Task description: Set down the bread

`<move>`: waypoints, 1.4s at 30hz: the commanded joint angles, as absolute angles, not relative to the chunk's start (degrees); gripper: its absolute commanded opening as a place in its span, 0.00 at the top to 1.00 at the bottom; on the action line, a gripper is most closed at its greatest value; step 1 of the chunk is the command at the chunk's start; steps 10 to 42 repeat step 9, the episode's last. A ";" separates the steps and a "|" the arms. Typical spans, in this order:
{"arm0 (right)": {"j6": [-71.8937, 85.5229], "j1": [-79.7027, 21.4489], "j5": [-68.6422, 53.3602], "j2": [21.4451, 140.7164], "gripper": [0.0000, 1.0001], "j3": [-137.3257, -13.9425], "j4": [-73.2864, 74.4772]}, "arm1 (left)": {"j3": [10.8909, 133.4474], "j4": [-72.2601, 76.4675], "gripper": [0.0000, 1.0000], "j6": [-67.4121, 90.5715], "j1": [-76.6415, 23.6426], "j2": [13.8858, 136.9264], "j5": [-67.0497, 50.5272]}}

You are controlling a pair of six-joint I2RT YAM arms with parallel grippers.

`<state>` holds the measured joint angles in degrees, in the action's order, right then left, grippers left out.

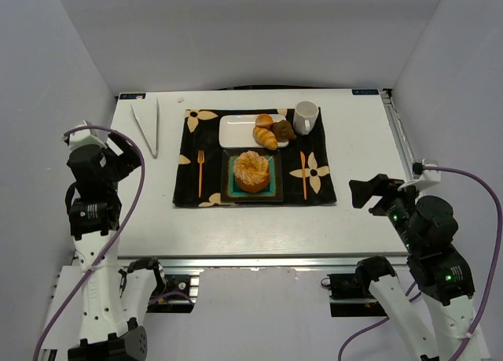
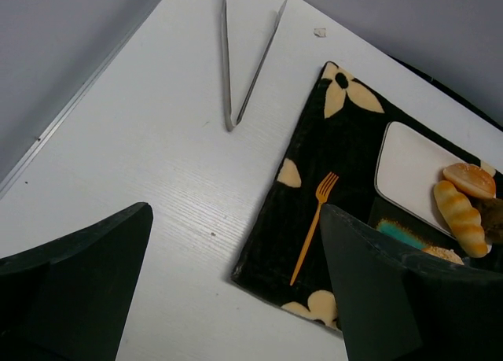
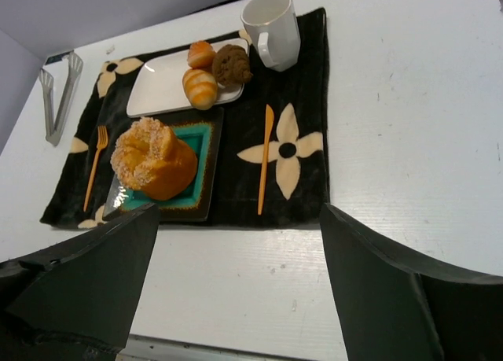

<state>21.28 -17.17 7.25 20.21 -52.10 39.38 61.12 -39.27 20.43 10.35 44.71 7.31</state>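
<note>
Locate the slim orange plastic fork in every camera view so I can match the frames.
Top external: slim orange plastic fork lies left of centre, on the left strip of the black floral placemat.
Left wrist: right of centre, near the mat's edge.
Right wrist: far left, on the mat.
Shared landmark: metal tongs on the bare table beyond the fork's side of the mat.

the bread point(image 3: 153, 158) is a round, golden-orange, ring-shaped bun with a pale, lumpy, sugar-dusted top and a hollow in its middle. it sits upright and whole on a square teal plate point(image 3: 198, 139) with a dark rim, covering most of it. that plate lies on a black flowered placemat point(image 3: 236, 189), just nearer than a white plate point(image 3: 161, 86).
</note>
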 commanded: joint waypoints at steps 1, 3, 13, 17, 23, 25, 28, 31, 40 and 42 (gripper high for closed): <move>21.27 -17.40 6.42 20.57 0.11 -53.61 41.30 | 59.86 -39.73 0.02 21.61 10.28 41.06 6.78; 21.53 -17.40 6.24 20.13 0.11 -53.61 42.10 | 58.89 -38.85 0.02 21.88 10.28 40.78 5.80; 21.27 -17.40 2.03 16.96 0.11 -52.74 41.40 | 59.15 -40.69 0.02 20.74 10.28 41.75 6.50; 21.27 -17.40 2.03 16.96 0.11 -52.74 41.40 | 59.15 -40.69 0.02 20.74 10.28 41.75 6.50; 21.27 -17.40 2.03 16.96 0.11 -52.74 41.40 | 59.15 -40.69 0.02 20.74 10.28 41.75 6.50; 21.27 -17.40 2.03 16.96 0.11 -52.74 41.40 | 59.15 -40.69 0.02 20.74 10.28 41.75 6.50; 21.27 -17.40 2.03 16.96 0.11 -52.74 41.40 | 59.15 -40.69 0.02 20.74 10.28 41.75 6.50; 21.27 -17.40 2.03 16.96 0.11 -52.74 41.40 | 59.15 -40.69 0.02 20.74 10.28 41.75 6.50; 21.27 -17.40 2.03 16.96 0.11 -52.74 41.40 | 59.15 -40.69 0.02 20.74 10.28 41.75 6.50; 21.27 -17.40 2.03 16.96 0.11 -52.74 41.40 | 59.15 -40.69 0.02 20.74 10.28 41.75 6.50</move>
